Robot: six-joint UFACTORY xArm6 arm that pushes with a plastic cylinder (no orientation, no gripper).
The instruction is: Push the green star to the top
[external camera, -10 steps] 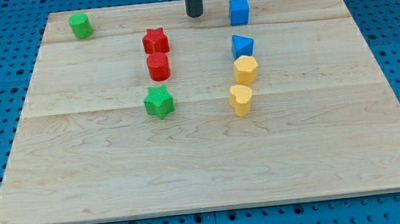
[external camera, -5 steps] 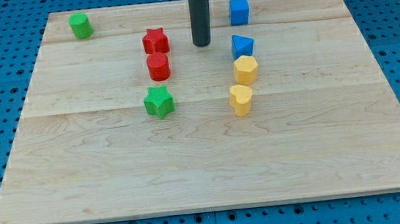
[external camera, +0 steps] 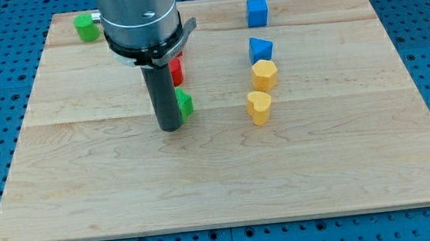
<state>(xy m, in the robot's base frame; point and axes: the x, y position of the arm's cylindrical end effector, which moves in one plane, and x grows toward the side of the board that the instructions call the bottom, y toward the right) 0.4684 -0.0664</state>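
The rod's tip [external camera: 171, 128] sits just below the half-hidden green star [external camera: 184, 104]; there is no gripper. Pushing upward risks shoving the red blocks [external camera: 176, 67] directly above.

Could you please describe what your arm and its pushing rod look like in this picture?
My arm shows as a wide silver-grey metal cylinder with a black ring clamp around its lower edge, small tabs sticking out at the sides. From it hangs a straight, dark grey, matte rod ending in my tip. No cables or markings are visible.
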